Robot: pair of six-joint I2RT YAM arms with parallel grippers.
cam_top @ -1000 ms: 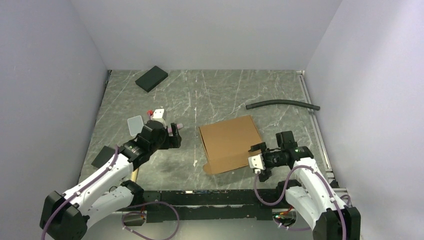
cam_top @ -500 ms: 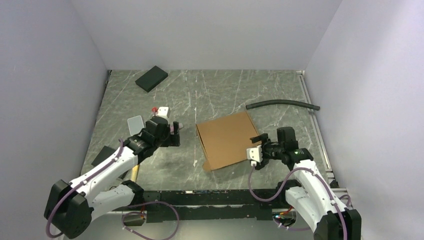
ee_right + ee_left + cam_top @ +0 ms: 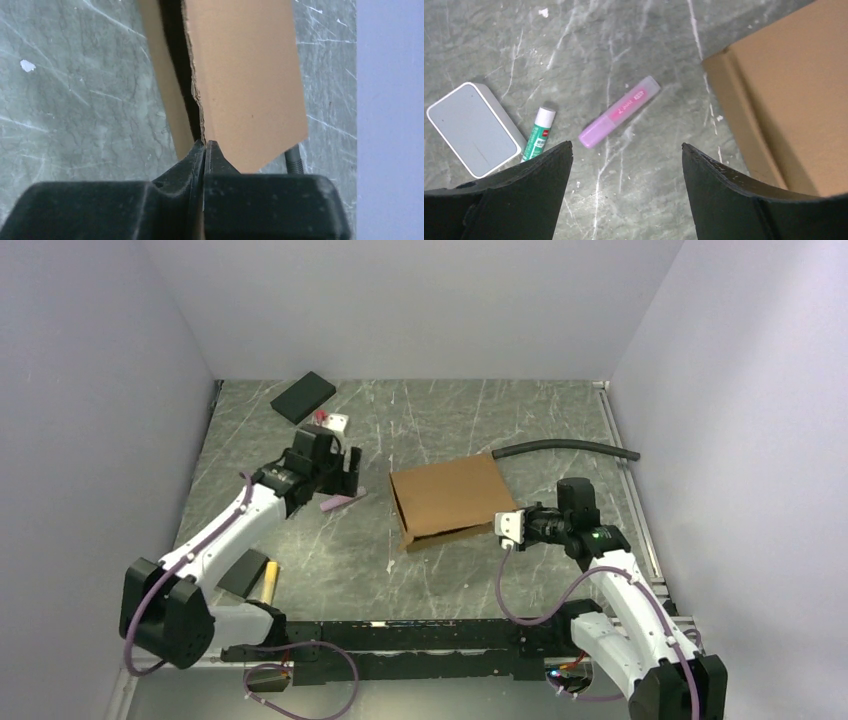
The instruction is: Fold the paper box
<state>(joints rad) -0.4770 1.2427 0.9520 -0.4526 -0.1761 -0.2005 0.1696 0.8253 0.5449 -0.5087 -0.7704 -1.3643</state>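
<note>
Right gripper (image 3: pixel 205 146) has its jaws pinched on the box (image 3: pixel 447 495) edge, mid-bench (barely any bite), so it could slip or tear. Left gripper (image 3: pixel 626 146) hangs open above a highlighter (image 3: pixel 619 111).

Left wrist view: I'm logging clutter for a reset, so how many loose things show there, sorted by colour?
Pink: 1, the highlighter
Green and white: 1, the glue stick
Pale grey: 1, the small rounded block
Brown: 1, the paper box
Total: 4
</note>
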